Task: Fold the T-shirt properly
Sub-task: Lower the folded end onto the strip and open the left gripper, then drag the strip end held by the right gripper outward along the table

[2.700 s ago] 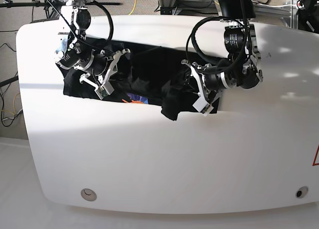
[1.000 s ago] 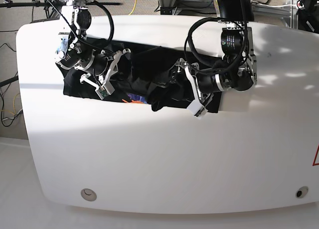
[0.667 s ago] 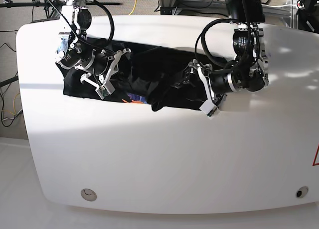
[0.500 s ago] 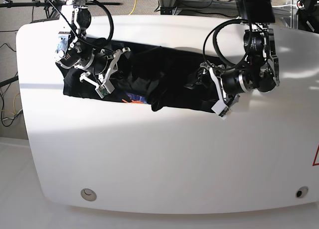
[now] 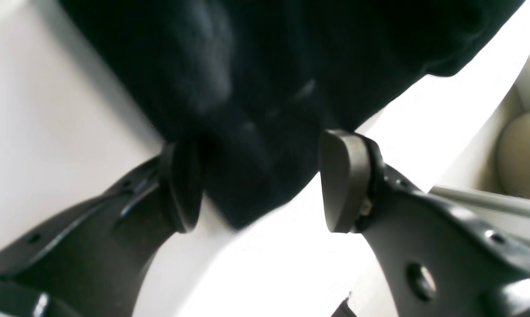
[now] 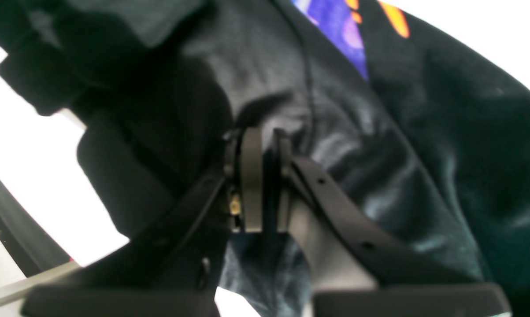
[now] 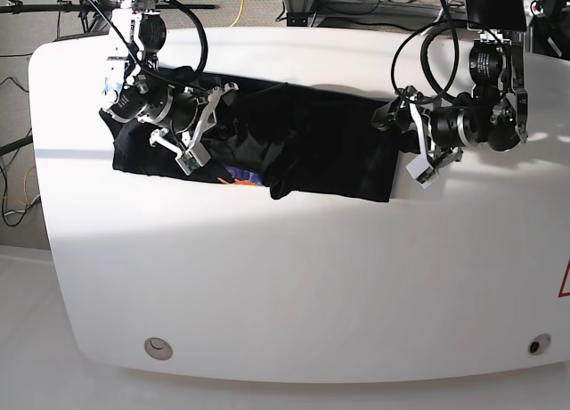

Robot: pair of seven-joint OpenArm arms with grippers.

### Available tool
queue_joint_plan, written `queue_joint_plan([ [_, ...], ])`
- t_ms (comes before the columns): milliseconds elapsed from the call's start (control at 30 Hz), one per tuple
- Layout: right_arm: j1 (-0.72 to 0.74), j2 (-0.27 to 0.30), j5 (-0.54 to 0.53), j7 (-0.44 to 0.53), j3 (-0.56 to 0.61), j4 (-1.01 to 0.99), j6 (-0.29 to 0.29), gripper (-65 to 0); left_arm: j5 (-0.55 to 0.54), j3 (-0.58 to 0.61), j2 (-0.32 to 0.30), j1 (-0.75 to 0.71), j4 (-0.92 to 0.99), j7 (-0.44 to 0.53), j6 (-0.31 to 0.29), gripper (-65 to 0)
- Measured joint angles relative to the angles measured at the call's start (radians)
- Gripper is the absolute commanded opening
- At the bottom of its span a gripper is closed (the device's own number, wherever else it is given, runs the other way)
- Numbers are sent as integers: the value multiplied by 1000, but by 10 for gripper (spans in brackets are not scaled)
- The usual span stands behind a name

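Observation:
The black T-shirt [image 7: 321, 151] lies spread across the back of the white table [image 7: 294, 285], with a bit of its orange, purple and blue print [image 7: 242, 176] showing at the front edge. My left gripper [image 7: 399, 135] is at the shirt's right edge. In the left wrist view it [image 5: 265, 185] is open, with a corner of the black cloth [image 5: 265, 88] lying between its fingers [image 5: 344, 180]. My right gripper [image 7: 209, 132] is over the shirt's left part. In the right wrist view it [image 6: 267, 176] is shut on a fold of the cloth [image 6: 379, 132], near the print [image 6: 335, 26].
A round fitting [image 7: 158, 346] is set in the table's front left and a smaller one [image 7: 534, 346] in the front right. A red mark [image 7: 564, 281] sits at the right edge. Cables and metal frames stand behind the table.
My left arm has moved right, leaving the shirt's bunched middle flap a little further left, and its jaws now stand open around the corner. My right arm has barely moved.

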State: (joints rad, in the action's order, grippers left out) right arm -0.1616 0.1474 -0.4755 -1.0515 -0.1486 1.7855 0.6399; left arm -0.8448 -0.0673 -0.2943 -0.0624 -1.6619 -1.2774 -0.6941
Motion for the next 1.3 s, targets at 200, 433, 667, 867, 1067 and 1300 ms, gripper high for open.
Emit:
queue_joint_plan([
  [200,3,6,22,0,-3,0,-8,-614,-18,41,26,23,26,-4,-2,-257],
  [433,3,5,20,2,0,-3,0,-620,6,40,129,64,105,-12,2,-269],
  [667,2,8,20,1,-4,-10,0,-630,11,43,203,76,146,14,0,-476],
  [867,5,8,8,3,-33,-15,8,-638,120,26,216,59,155,65,0,-650],
  [1067,14,4,8,3,-116,-4,8,-622,164,12,216,57,155,98,0,-543],
  [1300,34,10,9,1,-193,53,7,-608,144,-16,198,54,158,85,0,-416],
])
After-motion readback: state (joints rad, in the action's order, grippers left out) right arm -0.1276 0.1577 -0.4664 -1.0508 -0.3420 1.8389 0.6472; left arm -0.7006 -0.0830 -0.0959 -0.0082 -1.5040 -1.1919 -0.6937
